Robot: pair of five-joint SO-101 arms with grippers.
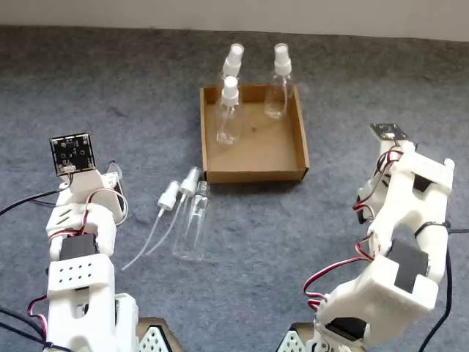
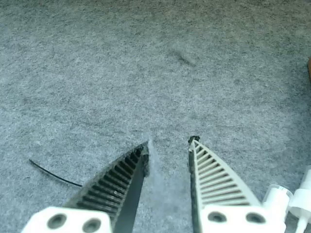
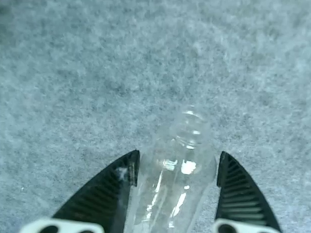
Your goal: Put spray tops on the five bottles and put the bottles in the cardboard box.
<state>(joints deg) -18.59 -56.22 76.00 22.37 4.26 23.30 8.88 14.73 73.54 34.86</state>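
Right gripper (image 3: 179, 154): we noted it clamped on clear plastic bottle (image 3: 177, 182), neck outward for capping.
Left gripper (image 2: 169, 142): apart, white spray tops (image 2: 286, 199) beside.

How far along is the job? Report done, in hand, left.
Done: three capped bottles stand at the box, at least two inside. In hand: the right gripper clamps an uncapped bottle. Left: two loose tops and a lying bottle to cap and box; the left gripper is open, empty.
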